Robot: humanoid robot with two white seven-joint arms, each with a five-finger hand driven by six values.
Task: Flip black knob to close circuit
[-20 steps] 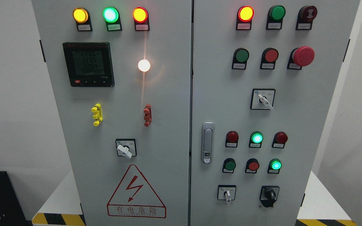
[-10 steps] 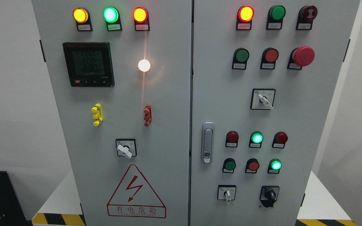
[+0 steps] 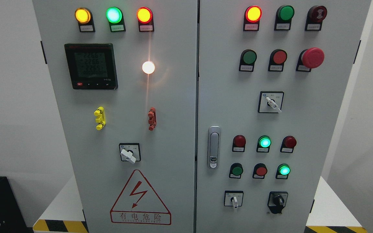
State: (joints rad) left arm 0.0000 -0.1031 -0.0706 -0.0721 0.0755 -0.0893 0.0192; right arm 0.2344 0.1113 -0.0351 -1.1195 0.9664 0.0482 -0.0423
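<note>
Neither robot hand appears in view, so their state cannot be told. The black rotary knob (image 3: 277,201) sits at the lower right of the grey metal cabinet's right door (image 3: 319,129), right of a small white-handled selector switch (image 3: 234,199), below a lit green round lamp (image 3: 284,169).

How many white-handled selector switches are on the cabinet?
3: one on the left door above the warning triangle, one mid-right door, one bottom right door beside the black knob.
</note>
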